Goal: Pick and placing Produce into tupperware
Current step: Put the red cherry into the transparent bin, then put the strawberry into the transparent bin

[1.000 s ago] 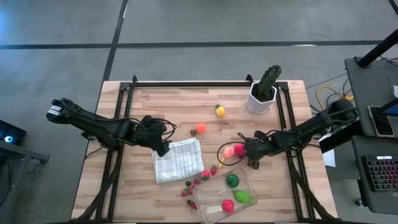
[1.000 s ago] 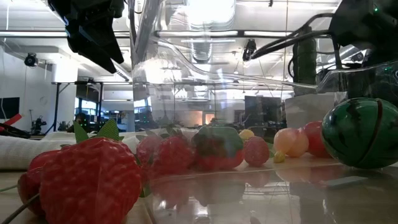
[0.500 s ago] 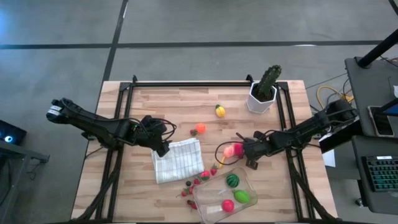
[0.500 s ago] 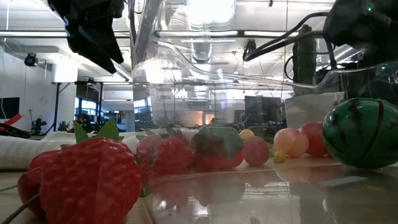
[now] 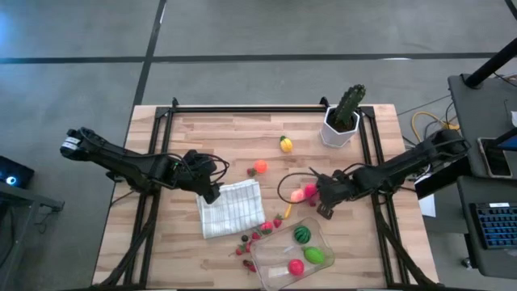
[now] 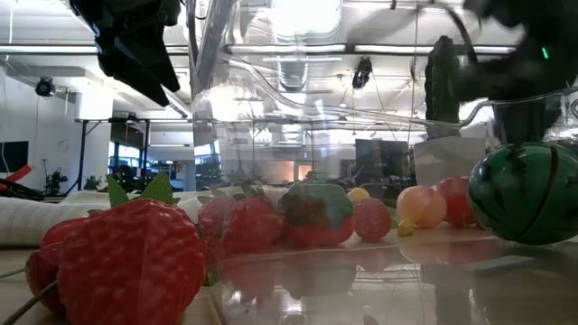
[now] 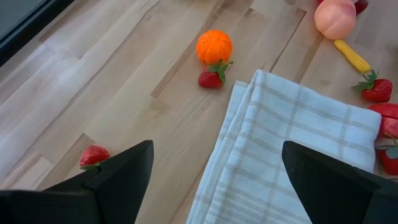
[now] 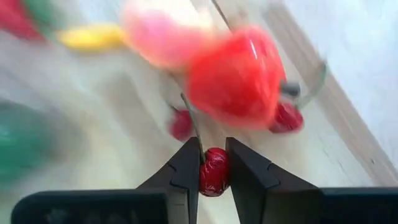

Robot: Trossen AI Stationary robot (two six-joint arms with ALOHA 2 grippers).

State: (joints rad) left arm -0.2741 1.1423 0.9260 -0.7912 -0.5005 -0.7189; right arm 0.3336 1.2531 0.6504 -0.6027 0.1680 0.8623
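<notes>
My right tool [image 8: 212,163], clamped on a small red berry [image 8: 214,172], hovers just beyond the tupperware [image 5: 284,271], which lies toward the table's near edge; my left tool [image 7: 211,163] waits wide.

White checked cloth [image 7: 292,155], orange fruit [image 7: 214,46], pink peach [image 7: 335,17], dark red berry [image 8: 214,172], green melon [image 5: 301,234].

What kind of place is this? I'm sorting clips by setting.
Probably a robotics lab or workshop: a framed wooden table on bare concrete floor, exposed ceiling ducts and lights, and a keyboard alongside.
</notes>
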